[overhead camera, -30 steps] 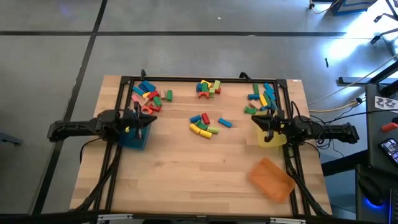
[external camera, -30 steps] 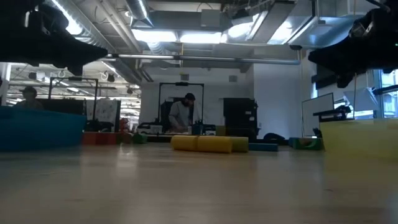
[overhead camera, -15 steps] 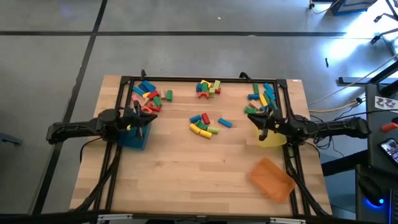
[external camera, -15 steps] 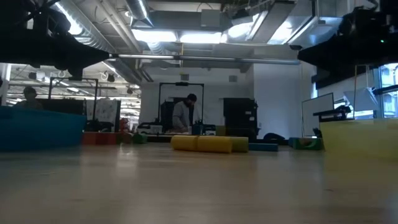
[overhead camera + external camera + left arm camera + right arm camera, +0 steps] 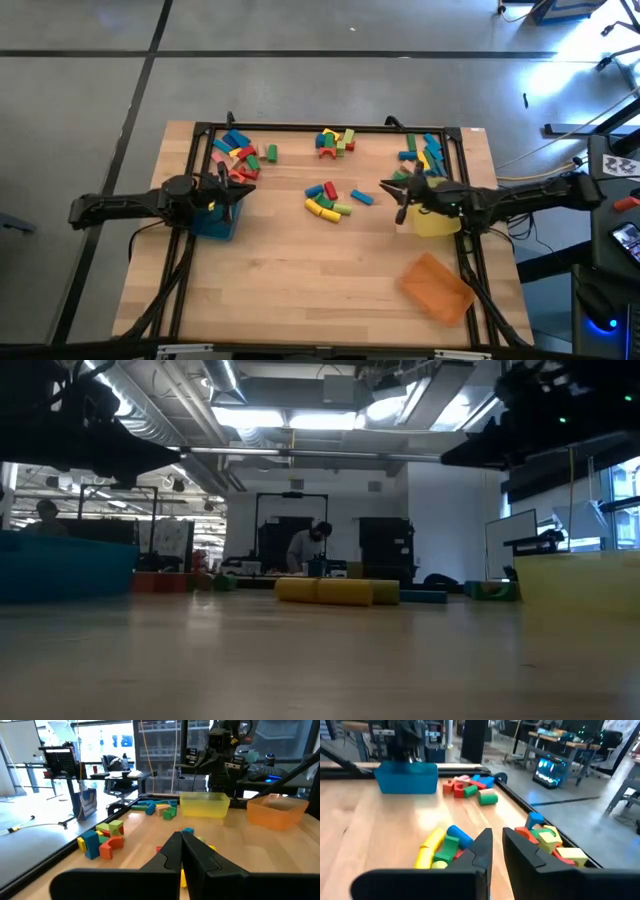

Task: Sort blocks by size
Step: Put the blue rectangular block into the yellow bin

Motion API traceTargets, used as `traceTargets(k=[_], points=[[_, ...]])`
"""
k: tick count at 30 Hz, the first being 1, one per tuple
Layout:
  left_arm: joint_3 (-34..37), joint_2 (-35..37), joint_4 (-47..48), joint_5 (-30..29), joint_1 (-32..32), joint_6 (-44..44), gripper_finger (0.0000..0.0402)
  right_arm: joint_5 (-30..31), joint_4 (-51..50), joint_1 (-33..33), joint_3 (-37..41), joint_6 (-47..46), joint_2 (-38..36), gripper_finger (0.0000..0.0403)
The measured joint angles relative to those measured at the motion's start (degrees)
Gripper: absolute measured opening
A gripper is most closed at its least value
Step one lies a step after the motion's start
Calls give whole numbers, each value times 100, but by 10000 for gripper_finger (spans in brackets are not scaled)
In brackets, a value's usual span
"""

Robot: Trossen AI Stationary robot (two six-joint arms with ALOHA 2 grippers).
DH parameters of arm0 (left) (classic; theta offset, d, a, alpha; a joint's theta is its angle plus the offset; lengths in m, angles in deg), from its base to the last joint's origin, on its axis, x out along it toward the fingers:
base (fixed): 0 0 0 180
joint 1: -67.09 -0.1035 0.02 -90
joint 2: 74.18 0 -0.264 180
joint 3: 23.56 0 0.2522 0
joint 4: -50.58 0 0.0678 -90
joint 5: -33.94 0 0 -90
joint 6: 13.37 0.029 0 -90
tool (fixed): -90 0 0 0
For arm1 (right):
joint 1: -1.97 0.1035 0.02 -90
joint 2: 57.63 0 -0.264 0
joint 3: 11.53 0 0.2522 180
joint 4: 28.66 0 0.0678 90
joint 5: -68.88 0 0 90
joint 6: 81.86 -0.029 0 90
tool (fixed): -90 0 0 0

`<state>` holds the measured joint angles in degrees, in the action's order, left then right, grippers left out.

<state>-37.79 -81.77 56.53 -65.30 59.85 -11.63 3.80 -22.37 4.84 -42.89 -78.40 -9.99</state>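
**Right arm reaching inward from the yellow tray**

Since a second ago, my right gripper has been sliding left off the yellow tray toward the middle of the wooden table; my left gripper is holding over the teal tray, much as before.

My right wrist view is showing my fingers parted by a narrow gap with nothing between them. My left fingers are resting pressed together, also empty.

The blocks are lying in four loose heaps of painted wood: a central heap of yellow cylinders, a blue bar and red and green pieces just left of my right gripper; a far-middle heap with a red arch; a far-left heap; and a far-right heap beside the black frame rail.

From above, the orange tray is sitting tilted at the near right corner. The low view is giving yellow cylinders lying end to end with a pale green cylinder and a blue bar beside them, the tray walls at either side, and a person standing in the room beyond. My left wrist view is catching the smooth translucent walls of the two right-hand trays.

Bare plank is stretching across the near half of the table except where the orange tray is sitting.
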Motion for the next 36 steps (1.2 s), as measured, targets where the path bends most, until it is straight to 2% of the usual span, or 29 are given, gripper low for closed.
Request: traceTargets(k=[5, 8, 12, 17, 22, 29, 36], points=[[-2, -177, -339, 2, 1, 0, 0, 4, -62, -7, -483, 3, 836, 52], [-2, -239, -400, 2, 2, -13, 0, -17, -66, -141, -810, 22, 1306, 70], [-2, -241, -431, 2, 0, -36, 0, -291, -355, -435, -1269, -40, 1883, 119], [-2, -240, -472, 0, 2, -113, 0, -892, -1311, -845, -1846, -272, 2501, 187], [-4, -239, -510, 2, 0, -92, 0, -1404, -2172, -1185, -2230, -460, 3107, 228], [-4, -391, -662, 2, 0, -7, 0, -1716, -2693, -1496, -2288, -609, 3882, 238], [-242, -1130, -975, 158, -5, 280, 0, -1866, -2756, -1488, -2286, -958, 4459, 239]])
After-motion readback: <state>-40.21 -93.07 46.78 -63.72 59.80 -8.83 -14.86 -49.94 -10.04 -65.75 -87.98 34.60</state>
